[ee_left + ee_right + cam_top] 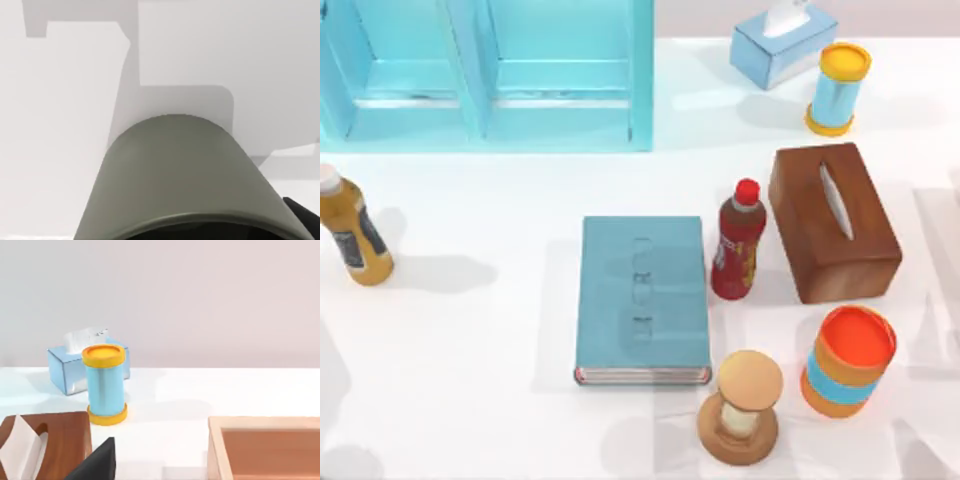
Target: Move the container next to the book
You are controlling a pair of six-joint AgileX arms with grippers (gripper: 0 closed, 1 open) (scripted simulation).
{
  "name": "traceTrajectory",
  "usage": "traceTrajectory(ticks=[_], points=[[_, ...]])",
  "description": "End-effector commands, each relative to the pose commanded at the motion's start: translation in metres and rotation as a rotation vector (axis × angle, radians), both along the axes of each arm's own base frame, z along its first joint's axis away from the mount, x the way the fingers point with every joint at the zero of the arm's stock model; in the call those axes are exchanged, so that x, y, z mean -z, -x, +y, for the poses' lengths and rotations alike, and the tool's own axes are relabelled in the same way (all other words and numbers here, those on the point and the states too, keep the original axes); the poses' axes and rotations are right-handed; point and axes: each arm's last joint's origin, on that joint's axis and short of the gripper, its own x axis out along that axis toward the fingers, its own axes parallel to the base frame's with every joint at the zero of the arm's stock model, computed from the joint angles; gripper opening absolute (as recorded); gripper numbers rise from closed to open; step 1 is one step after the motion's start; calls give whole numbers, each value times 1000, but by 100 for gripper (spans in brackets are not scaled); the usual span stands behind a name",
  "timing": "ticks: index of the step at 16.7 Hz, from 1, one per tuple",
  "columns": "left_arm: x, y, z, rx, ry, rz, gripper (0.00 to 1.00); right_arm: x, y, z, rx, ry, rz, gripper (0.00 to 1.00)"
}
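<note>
Where the top view was taken from above, the white table (470,330) was seen with a pale-blue shelf unit (490,75) at its far left. The book (642,298) lay flat near the middle, teal cover up and pale page edges toward the near side; its faint embossed cover marks could not be read. To its right a brown wooden tissue box (832,222) was set, and at the far edge a light-blue tissue box (782,45) with a white tissue standing out.

An orange canister (848,360) with a blue band stood near the right edge, and a light-blue can (838,88) with yellow ends just beside the blue tissue box. A red bottle (738,240) with a red cap was placed upright between the book and the wooden box; the print on its label was not legible. A mustard-yellow bottle (352,228) with a dark label, likewise unreadable, stood at the left edge. A wooden sand timer (742,408) was seen just off the book's near right corner.

The container (185,175), plain and unmarked, was shown close before the left wrist camera over bare table; whether the left gripper was clamped on it could not be told. A dark part of the right gripper (97,462) was visible in the right wrist view, its state not discernible, beside a light wooden tray (265,442).
</note>
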Motion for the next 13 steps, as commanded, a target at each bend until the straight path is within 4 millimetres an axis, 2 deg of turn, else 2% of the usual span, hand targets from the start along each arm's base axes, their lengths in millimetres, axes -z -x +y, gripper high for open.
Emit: traceTrajectory(ticks=[5,13], points=[[-1,0,0,2,-1,-2,0,0,0,0,0,0,0,100],[-48,0,0,2,1,1,0,0,0,0,0,0,0,100]])
